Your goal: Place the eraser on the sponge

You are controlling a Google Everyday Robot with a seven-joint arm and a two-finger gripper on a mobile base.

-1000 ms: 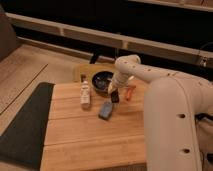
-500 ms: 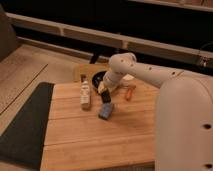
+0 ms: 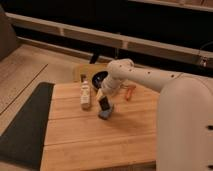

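Seemingly the small dark brown-black rectangular eraser (image 3: 104,103) stands tilted, its lower end on the flat blue rectangular sponge (image 3: 106,114) or just above it (the dim view blurs the contact). The white arm's pincer (image 3: 102,96) hangs directly over the sponge at the eraser's top; whether it clasps the block or stands loose I cannot tell. I judge the placing nearly done, with at most a release left. A tall white-and-tan carton (image 3: 86,95) stands near the sponge's left, and a dark round bowl (image 3: 101,77) lies behind it. In front of the sponge the wooden table (image 3: 100,145) offers open room to its edge.
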